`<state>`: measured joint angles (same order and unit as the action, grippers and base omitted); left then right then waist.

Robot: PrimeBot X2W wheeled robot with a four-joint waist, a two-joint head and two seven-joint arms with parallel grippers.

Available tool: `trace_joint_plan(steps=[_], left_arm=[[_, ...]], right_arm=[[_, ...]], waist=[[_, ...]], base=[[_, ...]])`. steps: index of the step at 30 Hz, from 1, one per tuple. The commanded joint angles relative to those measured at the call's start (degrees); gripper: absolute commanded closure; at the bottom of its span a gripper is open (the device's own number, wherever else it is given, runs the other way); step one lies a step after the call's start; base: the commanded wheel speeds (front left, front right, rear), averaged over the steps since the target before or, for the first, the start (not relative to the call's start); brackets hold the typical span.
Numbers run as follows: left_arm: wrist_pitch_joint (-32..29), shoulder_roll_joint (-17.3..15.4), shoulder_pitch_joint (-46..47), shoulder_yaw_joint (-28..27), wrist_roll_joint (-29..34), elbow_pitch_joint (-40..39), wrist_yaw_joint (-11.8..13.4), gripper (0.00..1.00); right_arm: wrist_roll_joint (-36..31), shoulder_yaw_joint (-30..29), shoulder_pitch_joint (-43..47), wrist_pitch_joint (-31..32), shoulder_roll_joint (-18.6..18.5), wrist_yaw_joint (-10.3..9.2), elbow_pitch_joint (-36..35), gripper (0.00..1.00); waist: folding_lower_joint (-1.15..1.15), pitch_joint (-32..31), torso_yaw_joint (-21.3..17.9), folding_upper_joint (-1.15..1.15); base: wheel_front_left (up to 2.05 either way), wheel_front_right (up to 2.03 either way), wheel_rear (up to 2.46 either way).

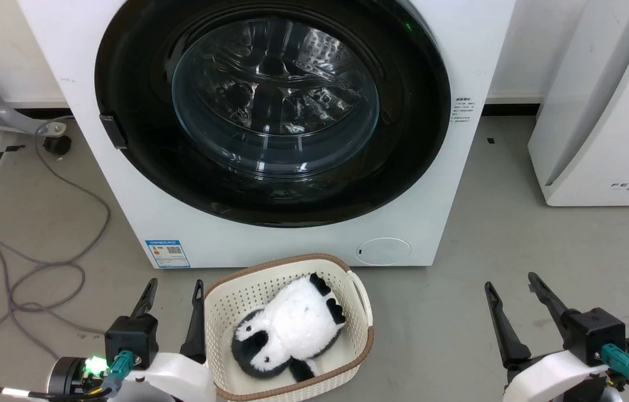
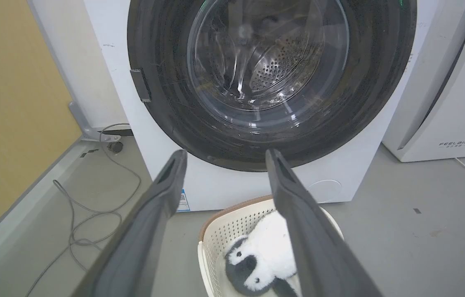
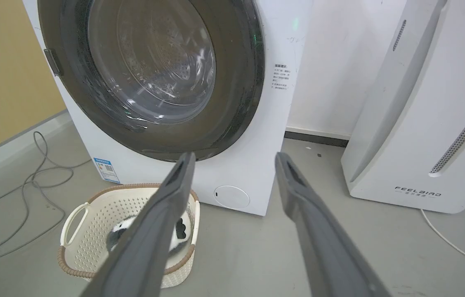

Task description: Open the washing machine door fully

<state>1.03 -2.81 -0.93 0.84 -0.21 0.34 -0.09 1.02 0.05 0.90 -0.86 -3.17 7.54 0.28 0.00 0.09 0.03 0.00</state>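
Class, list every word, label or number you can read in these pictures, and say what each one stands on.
"FEELAIR": on the white appliance, low on its front; the smaller line beneath is unreadable.
Blue label, low on the washing machine: too small to read.
Black print right of the washing machine door: too small.

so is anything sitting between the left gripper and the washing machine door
Nothing visible blocks it: the left gripper, fingers open, has open space up to the closed washing machine door. The basket with a plush toy sits just beside it, on the floor below the door's lower edge.
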Motion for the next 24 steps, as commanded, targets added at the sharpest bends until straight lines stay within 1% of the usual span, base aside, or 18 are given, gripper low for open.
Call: trace_joint_plan(steps=[1,9,24], left_arm=[[0.6,0.0,0.0,0.2,-0.5,0.1,0.4,0.0],[1.5,0.0,-0.1,1.0,-0.8,0.1,0.6,0.0],[3.3,0.0,0.8,2.6,-1.3,0.0,1.2,0.0]], right_arm=[[0.3,0.1,0.1,-0.7,0.0,-0.01,0.0,0.0],[2.1,0.4,-0.1,-1.7,-0.6,-0.01,-0.4,0.0],[10.0,-0.3,-3.8,-2.4,-3.8,-0.02,-1.4,0.0]], waist=[[0.0,0.0,0.0,0.0],[0.0,0.4,0.1,0.0],[0.0,2.4,0.6,0.0]], base=[[0.0,0.0,0.0],[0.0,0.0,0.0],[0.0,0.0,0.0]])
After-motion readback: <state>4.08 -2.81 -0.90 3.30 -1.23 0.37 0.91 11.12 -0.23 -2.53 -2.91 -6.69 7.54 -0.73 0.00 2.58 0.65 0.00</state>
